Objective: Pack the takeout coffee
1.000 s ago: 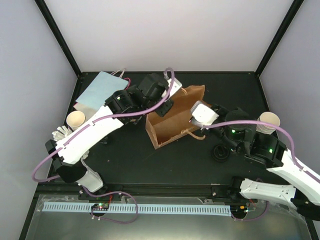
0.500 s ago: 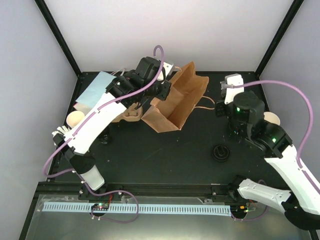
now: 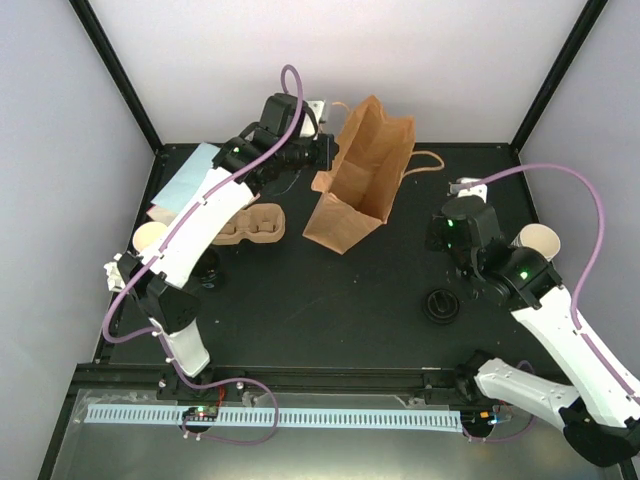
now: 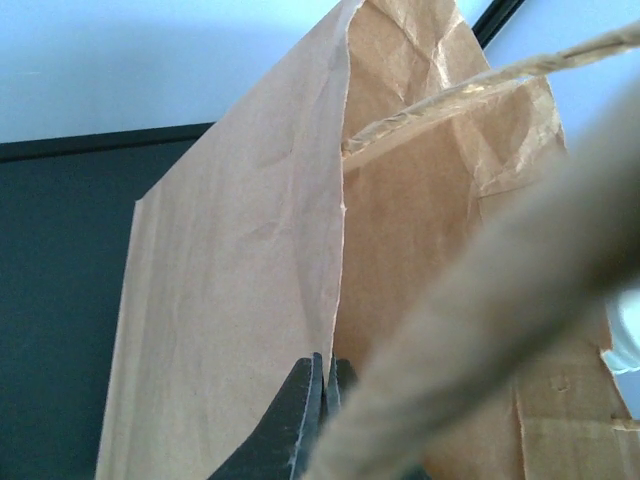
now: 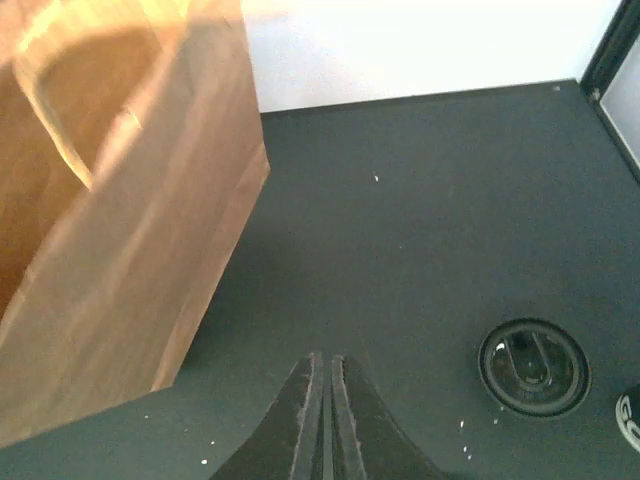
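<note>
The brown paper bag stands upright and open at the back middle of the table. My left gripper is shut on its left rim; in the left wrist view the black fingertips pinch the paper edge of the bag, and a blurred twine handle crosses in front. My right gripper is shut and empty, right of the bag, its tips over bare table. Two open takeout coffee cups show cream insides: one far left, one far right. A black lid lies flat.
A brown cardboard cup carrier lies left of the bag. The flat pale-blue bag sits at the back left corner. A small dark round thing is near the left arm. Black frame posts rise at both back corners.
The bag turned and shifted back, pulled by my left gripper moving back. My right gripper came away from the bag and moved right.
</note>
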`<action>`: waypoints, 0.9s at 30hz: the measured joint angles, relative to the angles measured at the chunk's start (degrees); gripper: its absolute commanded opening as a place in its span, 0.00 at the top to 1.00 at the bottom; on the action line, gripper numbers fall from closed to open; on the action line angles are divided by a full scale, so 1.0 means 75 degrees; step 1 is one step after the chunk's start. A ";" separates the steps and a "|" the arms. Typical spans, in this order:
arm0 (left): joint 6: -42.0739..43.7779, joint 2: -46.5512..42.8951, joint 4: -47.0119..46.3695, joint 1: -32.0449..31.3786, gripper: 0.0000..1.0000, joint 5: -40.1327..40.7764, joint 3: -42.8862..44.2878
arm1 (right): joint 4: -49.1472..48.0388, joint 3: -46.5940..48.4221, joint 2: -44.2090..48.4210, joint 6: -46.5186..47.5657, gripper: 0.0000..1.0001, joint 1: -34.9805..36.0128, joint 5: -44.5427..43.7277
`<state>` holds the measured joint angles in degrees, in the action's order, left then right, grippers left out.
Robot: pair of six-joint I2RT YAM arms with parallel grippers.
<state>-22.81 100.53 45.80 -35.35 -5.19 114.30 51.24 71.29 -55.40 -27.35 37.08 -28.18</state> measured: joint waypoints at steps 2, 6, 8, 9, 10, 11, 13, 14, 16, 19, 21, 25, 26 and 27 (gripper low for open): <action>-0.0271 0.0015 -0.0256 0.0111 0.98 -0.0239 -0.0006 | 0.0015 -0.0216 0.0236 -0.0245 0.95 -0.0003 -0.0017; -0.0874 0.0026 -0.0962 0.0227 0.98 -0.0597 -0.0265 | 0.0023 -0.0659 0.0816 -0.0493 0.95 -0.0015 -0.0017; -0.1070 0.0102 -0.1163 0.0271 0.96 -0.0714 -0.0402 | 0.0035 -0.0740 0.0941 -0.0527 0.95 -0.0015 -0.0017; -0.1169 0.0169 -0.1259 0.0283 0.92 -0.0761 -0.0478 | 0.0035 -0.0746 0.0962 -0.0545 0.95 -0.0015 -0.0020; -0.1256 0.0256 -0.1326 0.0306 0.85 -0.0807 -0.0557 | 0.0035 -0.0749 0.0968 -0.0548 0.95 -0.0017 -0.0020; -0.1297 0.0323 -0.1367 0.0321 0.75 -0.0860 -0.0612 | 0.0035 -0.0758 0.0968 -0.0554 0.95 -0.0020 -0.0023; -0.1437 0.0478 -0.1370 0.0382 0.58 -0.1003 -0.0752 | 0.0035 -0.0813 0.0944 -0.0574 0.94 -0.0020 -0.0020; -0.1460 0.0516 -0.1343 0.0414 0.50 -0.1035 -0.0810 | 0.0047 -0.0854 0.0935 -0.0586 0.92 -0.0020 -0.0012; -0.1428 0.0525 -0.1236 0.0458 0.36 -0.1032 -0.0866 | 0.0052 -0.0941 0.0927 -0.0621 0.84 -0.0020 0.0020; -0.1279 0.0376 -0.1099 0.0487 0.20 -0.0868 -0.0877 | 0.0035 -0.1113 0.0921 -0.0662 0.68 -0.0020 0.0157; -0.1119 0.0111 -0.0970 0.0490 0.13 -0.0711 -0.0953 | 0.0023 -0.1241 0.0912 -0.0740 0.47 -0.0020 0.0300; -0.0644 -0.0810 -0.0889 0.0493 0.05 -0.0726 -0.1343 | -0.0085 -0.1513 0.0909 -0.0828 0.09 -0.0020 0.0542; -0.0525 -0.1142 -0.0930 0.0493 0.03 -0.0772 -0.1553 | -0.0114 -0.1582 0.0909 -0.0854 0.01 -0.0020 0.0600; -0.0382 -0.1533 -0.0941 0.0493 0.02 -0.0825 -0.1795 | -0.0140 -0.1658 0.0909 -0.0886 0.00 -0.0020 0.0662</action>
<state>-25.67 89.03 38.74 -31.66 -11.38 100.84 50.19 58.85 -48.58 -34.00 36.93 -23.22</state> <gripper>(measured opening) 0.947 0.858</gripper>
